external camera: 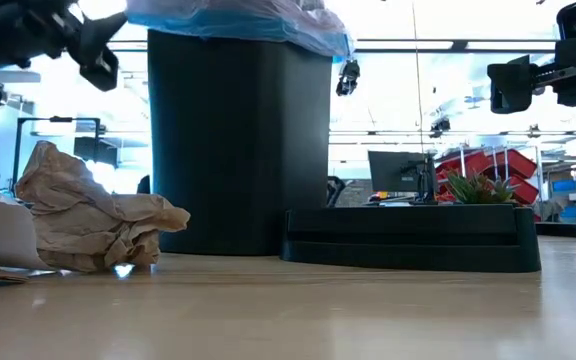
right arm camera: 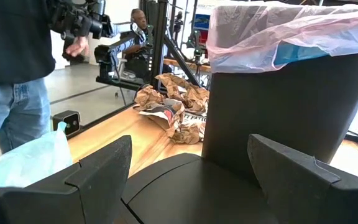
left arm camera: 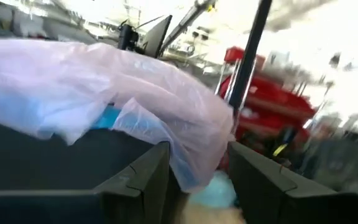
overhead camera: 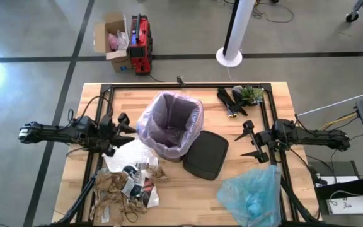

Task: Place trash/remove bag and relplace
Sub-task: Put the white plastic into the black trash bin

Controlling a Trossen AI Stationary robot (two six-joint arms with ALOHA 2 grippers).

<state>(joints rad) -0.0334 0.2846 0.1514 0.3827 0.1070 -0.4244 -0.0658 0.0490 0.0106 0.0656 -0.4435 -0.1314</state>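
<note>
The black bin (external camera: 238,150) stands mid-table, lined with the pale pink-lavender bag (overhead camera: 169,120), whose edge is folded out over the rim (left arm camera: 104,93). The trash (overhead camera: 128,186), crumpled brown paper and printed scraps, lies on the table at the near left. My left gripper (overhead camera: 128,126) hovers open just left of the bin's rim, raised to the level of the bag's overhang with its fingertips at the bag's edge. My right gripper (overhead camera: 251,142) waits open to the right of the bin. The crinkly light blue bag (overhead camera: 252,194) lies at the near right.
The bin's flat black lid (overhead camera: 205,155) lies on the table against the bin's near right side, left of my right gripper. A black-and-green clump (overhead camera: 241,98) sits at the far right. A person (right arm camera: 17,74) stands beyond the table's edge.
</note>
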